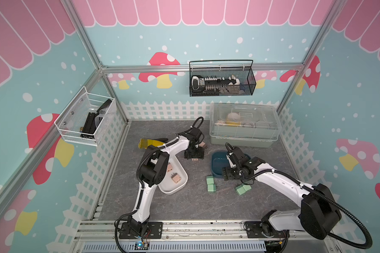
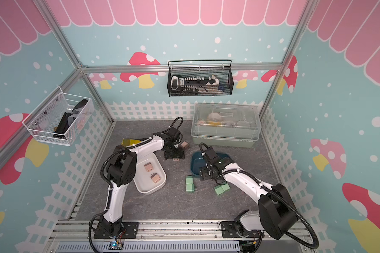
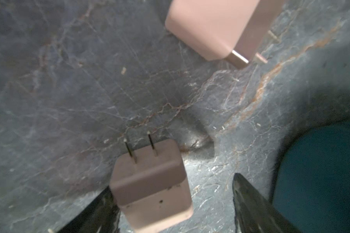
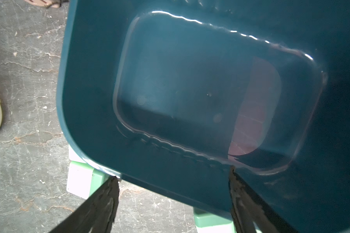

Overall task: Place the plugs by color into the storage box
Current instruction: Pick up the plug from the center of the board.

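My left gripper (image 1: 193, 156) (image 3: 173, 181) stands open, jaws straddling a peach-pink plug (image 3: 150, 185) (image 1: 194, 159) lying on the table. One finger touches its side; the other finger (image 3: 249, 201) is a gap away. Another peach plug (image 1: 202, 144) (image 3: 214, 26) lies just beyond. Two peach plugs (image 1: 169, 168) (image 1: 176, 178) rest in the white storage box (image 1: 173, 191). My right gripper (image 1: 227, 174) (image 4: 173, 174) is open and empty over the near edge of the teal storage box (image 1: 218, 162) (image 4: 190, 80), which looks empty. Mint-green plugs (image 1: 211, 184) (image 1: 242, 188) lie in front of it.
A large clear-lidded grey-green bin (image 1: 244, 124) stands at the back right. A yellow translucent piece (image 1: 147, 143) lies behind the left arm. A black mesh basket (image 1: 222, 78) and a white mesh basket (image 1: 86, 118) hang on the walls.
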